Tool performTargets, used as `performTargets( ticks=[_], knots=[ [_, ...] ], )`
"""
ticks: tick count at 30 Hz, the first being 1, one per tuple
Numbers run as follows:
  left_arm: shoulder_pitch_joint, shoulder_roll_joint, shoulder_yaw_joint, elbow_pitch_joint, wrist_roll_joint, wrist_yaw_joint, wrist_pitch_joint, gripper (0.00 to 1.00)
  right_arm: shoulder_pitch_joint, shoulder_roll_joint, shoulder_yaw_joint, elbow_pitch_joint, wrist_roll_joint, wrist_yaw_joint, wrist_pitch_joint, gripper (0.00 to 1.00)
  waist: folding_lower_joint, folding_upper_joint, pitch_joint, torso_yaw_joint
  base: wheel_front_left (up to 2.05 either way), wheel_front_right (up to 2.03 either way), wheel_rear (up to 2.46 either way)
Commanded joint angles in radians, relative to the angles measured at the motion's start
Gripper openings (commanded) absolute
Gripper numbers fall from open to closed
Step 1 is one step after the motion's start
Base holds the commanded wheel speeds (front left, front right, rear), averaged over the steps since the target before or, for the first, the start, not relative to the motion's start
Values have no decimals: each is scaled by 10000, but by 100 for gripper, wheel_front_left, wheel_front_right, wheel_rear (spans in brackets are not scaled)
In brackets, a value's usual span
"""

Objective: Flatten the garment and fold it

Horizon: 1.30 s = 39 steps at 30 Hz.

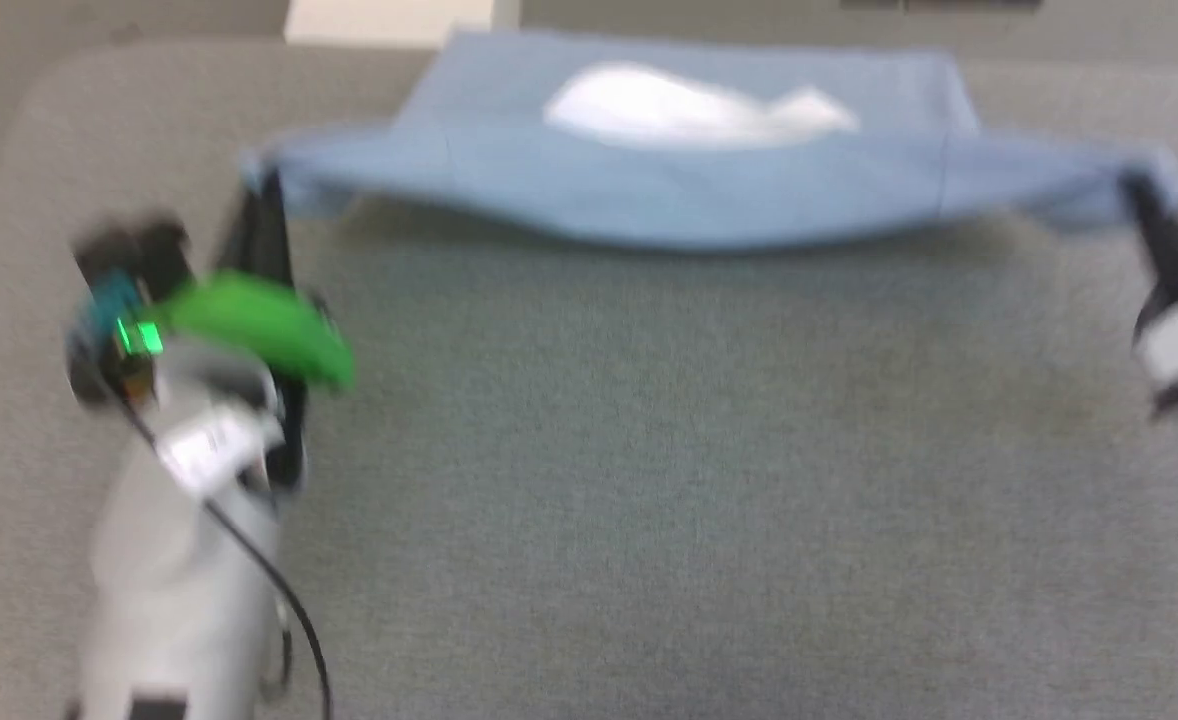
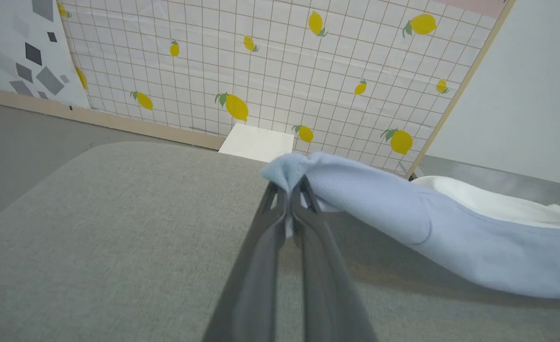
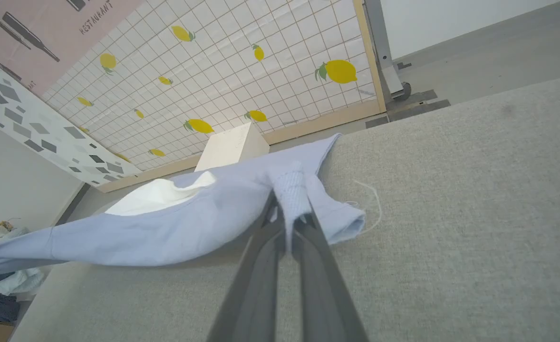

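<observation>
Soft matt knit cloth garment; rough woven fabric tabletop.

Left fingers, right fingers, seemingly pinched.

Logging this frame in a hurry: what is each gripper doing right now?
Left gripper: shut on one end of the garment.
Right gripper: shut on the garment's other end.
</observation>
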Motion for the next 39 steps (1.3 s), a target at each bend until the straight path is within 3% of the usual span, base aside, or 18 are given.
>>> performTargets(
  ticks=[1,12,23,31,39],
  knots=[
    [570,-51,-4,-282,-224,51,127,0,469,140,-64,-198,115,-13,38,0,1,-1,-1590,147,0,0,0],
    [5351,-246,151,-2017,-1308,739,2182,0,4567,595,-459,-1073,-458,-13,491,0,1,-1,-2630,39,0,0,0],
    [7765,84,511,-3672,-2117,1850,4652,0,7118,519,-1128,-1775,-670,-13,2061,0,1,-1,-2797,-12,0,0,0],
    [8571,696,454,-4940,-1915,2783,6277,0,7518,496,-1794,-2531,-1309,-13,3488,0,1,-1,-2683,-94,0,0,0],
    [7947,1170,-65,-5444,-1294,2730,6636,0,6417,213,-1024,-3131,-2324,-13,5792,0,1,-1,-2372,-184,0,0,0]
  ],
)
